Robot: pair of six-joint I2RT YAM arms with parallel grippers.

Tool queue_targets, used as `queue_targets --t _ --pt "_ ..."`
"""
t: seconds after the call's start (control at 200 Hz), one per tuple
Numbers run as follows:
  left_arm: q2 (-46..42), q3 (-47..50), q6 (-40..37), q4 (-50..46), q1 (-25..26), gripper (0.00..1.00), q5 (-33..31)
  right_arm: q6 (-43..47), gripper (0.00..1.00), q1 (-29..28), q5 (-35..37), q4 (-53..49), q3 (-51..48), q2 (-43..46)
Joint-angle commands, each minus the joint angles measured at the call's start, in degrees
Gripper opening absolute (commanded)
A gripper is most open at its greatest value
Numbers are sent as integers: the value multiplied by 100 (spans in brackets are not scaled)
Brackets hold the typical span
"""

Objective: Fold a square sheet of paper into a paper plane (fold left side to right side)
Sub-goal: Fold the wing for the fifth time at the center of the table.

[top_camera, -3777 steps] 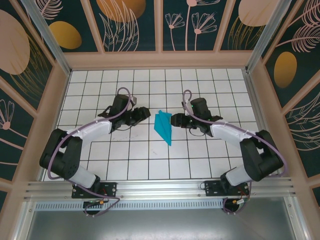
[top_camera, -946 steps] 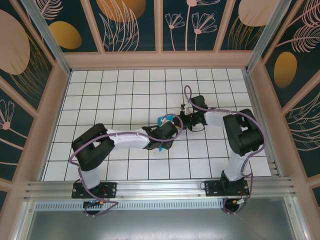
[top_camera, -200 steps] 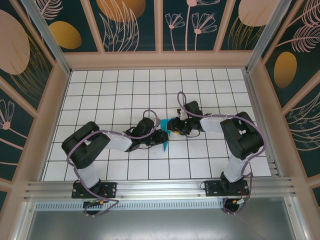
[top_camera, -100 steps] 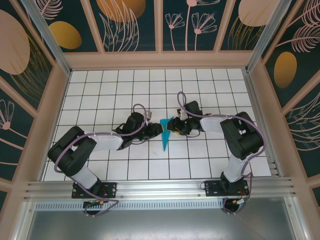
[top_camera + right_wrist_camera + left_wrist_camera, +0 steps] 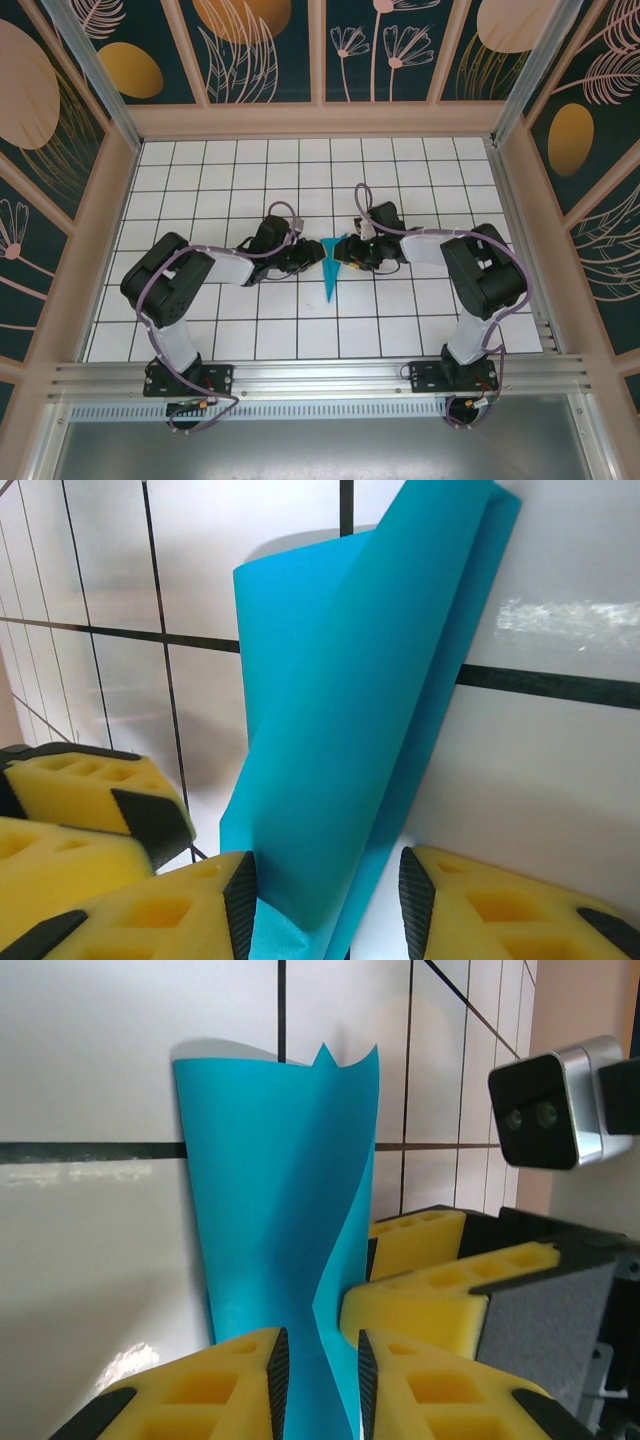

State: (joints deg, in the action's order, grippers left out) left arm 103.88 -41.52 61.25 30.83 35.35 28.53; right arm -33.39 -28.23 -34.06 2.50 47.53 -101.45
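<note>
The square sheet of paper is creased into a slim cyan paper plane (image 5: 330,275) on the white grid table, its point toward the near edge. My left gripper (image 5: 318,258) meets its wide end from the left. In the left wrist view the paper plane (image 5: 270,1200) runs between the narrowly parted jaws of my left gripper (image 5: 318,1350), open. My right gripper (image 5: 346,252) comes from the right. In the right wrist view my right gripper (image 5: 325,870) stands open astride the paper plane (image 5: 350,710), whose raised flap leans against the left pad.
The two grippers' yellow fingers nearly touch over the paper: right fingers (image 5: 430,1280) in the left wrist view, left fingers (image 5: 90,800) in the right wrist view. Wooden walls (image 5: 320,118) ring the tiled table (image 5: 200,180).
My left gripper has moved down from above the plane's lower part to its wide end, uncovering the point. Its elbow has swung left. The right arm has moved lower.
</note>
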Motion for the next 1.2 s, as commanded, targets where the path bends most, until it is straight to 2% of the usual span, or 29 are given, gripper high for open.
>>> queue_targets --t 0.0,0.646,0.946,1.191 --pt "233 -175 174 234 -47 27 149 122 45 -69 48 -8 17 -233" --pt "668 -429 419 503 -46 25 255 117 46 -91 -18 24 -3 -296" --pt "607 -471 237 246 -52 10 77 139 46 -86 -61 31 17 -318" --pt "574 -480 40 -64 -64 5 -87 165 49 -86 -83 4 55 -244"
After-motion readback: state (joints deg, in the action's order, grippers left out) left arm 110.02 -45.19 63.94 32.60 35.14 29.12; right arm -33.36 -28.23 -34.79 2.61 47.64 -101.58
